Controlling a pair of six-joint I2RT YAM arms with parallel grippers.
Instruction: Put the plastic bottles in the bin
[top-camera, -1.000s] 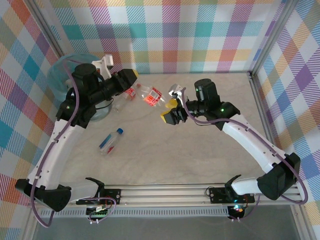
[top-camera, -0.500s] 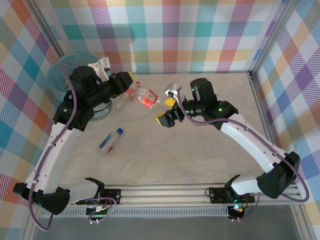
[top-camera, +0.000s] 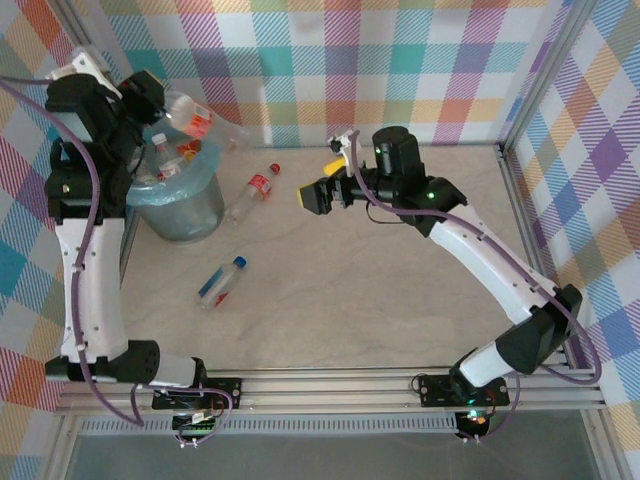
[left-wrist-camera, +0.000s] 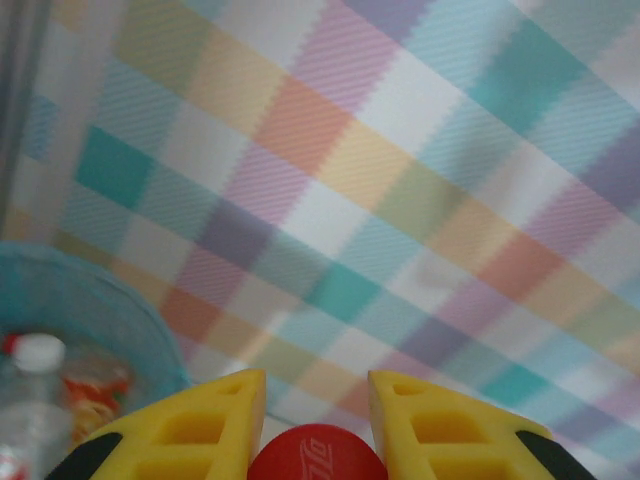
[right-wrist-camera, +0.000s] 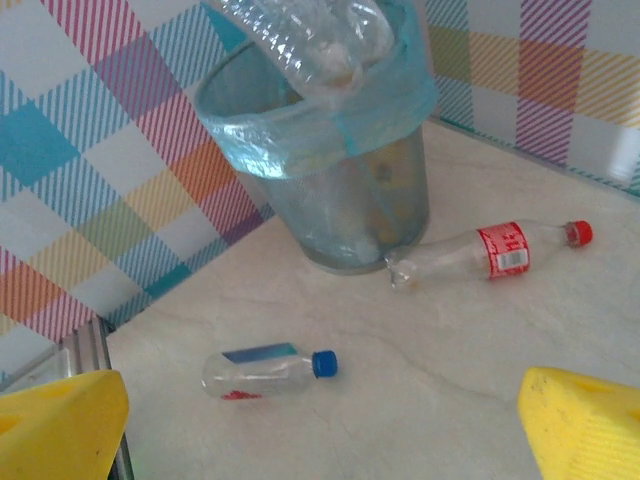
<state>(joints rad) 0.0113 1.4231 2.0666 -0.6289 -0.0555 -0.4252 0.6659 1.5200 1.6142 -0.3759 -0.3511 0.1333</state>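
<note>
Your left fingers (top-camera: 152, 92) have swung up off the table (top-camera: 400, 300) and now pinch a clear bottle (top-camera: 200, 122) slanting over the mouth of the bin (top-camera: 190, 215), while your wide-open right fingers (top-camera: 325, 178) sit nearest the red-capped bottle (top-camera: 254, 190) lying beside it

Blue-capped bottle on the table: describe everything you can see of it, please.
The blue-capped bottle is small and made of clear plastic. It appears empty and has a blue screw cap and a blue and red label. It lies on its side on the pale marbled table, with its cap pointing away from the arm bases. It sits apart from the bin and the red-capped bottle, and nearer the arm bases than both. Nothing but the table touches it.
</note>
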